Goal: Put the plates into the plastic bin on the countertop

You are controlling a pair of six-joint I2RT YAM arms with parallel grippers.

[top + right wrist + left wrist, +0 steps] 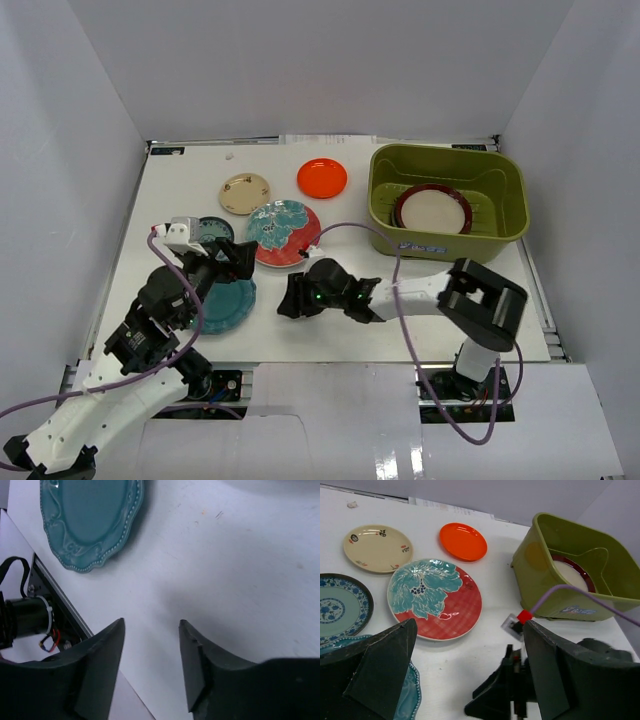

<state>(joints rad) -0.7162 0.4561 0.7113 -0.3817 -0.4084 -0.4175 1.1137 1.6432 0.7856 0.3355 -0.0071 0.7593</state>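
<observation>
The olive-green plastic bin (500, 195) stands at the back right of the white countertop (400, 320) and holds the red-rimmed cream plate (432, 210). The orange plate (322, 178), tan plate (245, 193), teal-and-red floral plate (284, 233), small teal patterned plate (215, 230) and plain teal plate (222, 305) lie on the left half. The grey deer plate is out of view. My left gripper (238, 262) is open and empty above the plain teal plate. My right gripper (287, 303) is open and empty, low over bare table just right of that plate (90, 515).
White walls close in the table on three sides. A purple cable (385, 245) loops from the right arm across the middle of the table. The table's front edge and metal frame (55, 610) lie close beside the right gripper. The bin (545, 560) is to the far right of the left gripper.
</observation>
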